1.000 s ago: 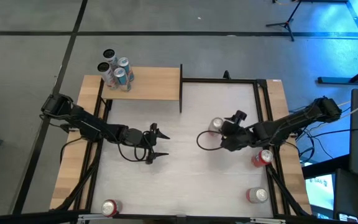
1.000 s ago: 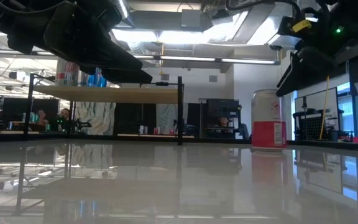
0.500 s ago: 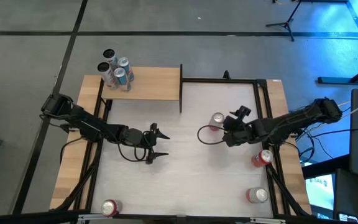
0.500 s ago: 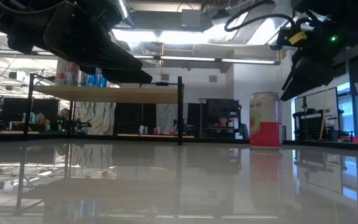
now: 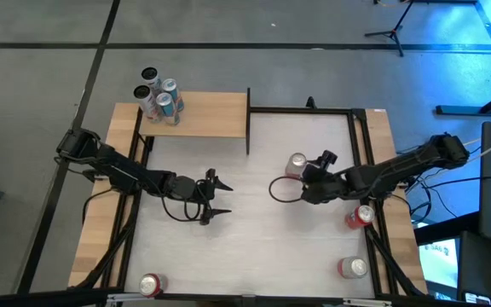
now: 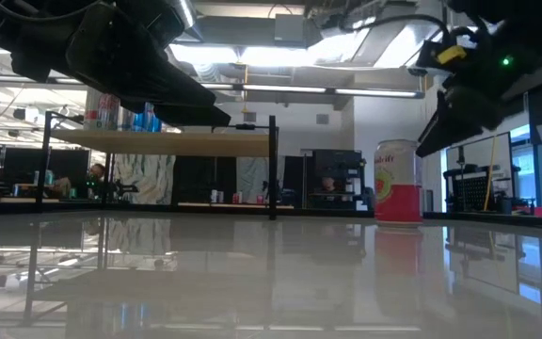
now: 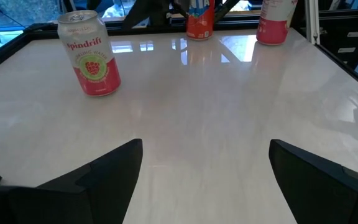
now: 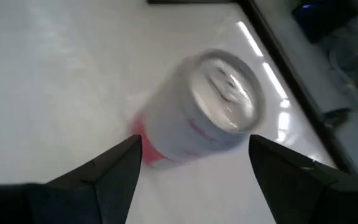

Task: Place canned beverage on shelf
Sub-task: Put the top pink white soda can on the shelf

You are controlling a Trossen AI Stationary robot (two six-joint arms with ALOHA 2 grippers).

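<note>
On the far left corner of the glossy white tabletop [image 5: 254,247], the shelf [image 5: 207,113], a flat rectangle of pale tan wood edged in black metal, carries a tight cluster of upright cans [image 5: 158,94] at its outer end, well away from both arms. Nearer the middle, the left gripper [image 5: 216,195] hangs idle above bare table, its two dark, pointed fingers spread wide with nothing between them; its wrist camera looks between those matte black fingers [image 7: 98,177] across the reflective surface to the pink-and-white can [image 7: 91,61], a smooth cylinder with a berry motif and a silver lid, standing well ahead of it. A lone red-topped can [image 5: 150,284] stands at the near edge, behind and to the side of that gripper. To the right, the right gripper [image 5: 308,176] sits just beside the pink-and-white can, on the side away from the shelf, fingers parted and reaching toward it; from its wrist the can's brushed-metal top and pull tab show between the two open fingers [image 8: 114,168], the jaws not closed on it. At table level the can stands upright on the white surface, the dark right arm above and beside it. Behind that gripper, two more red cans [image 5: 361,216] stand by the right-hand black rail [image 5: 376,230].
</note>
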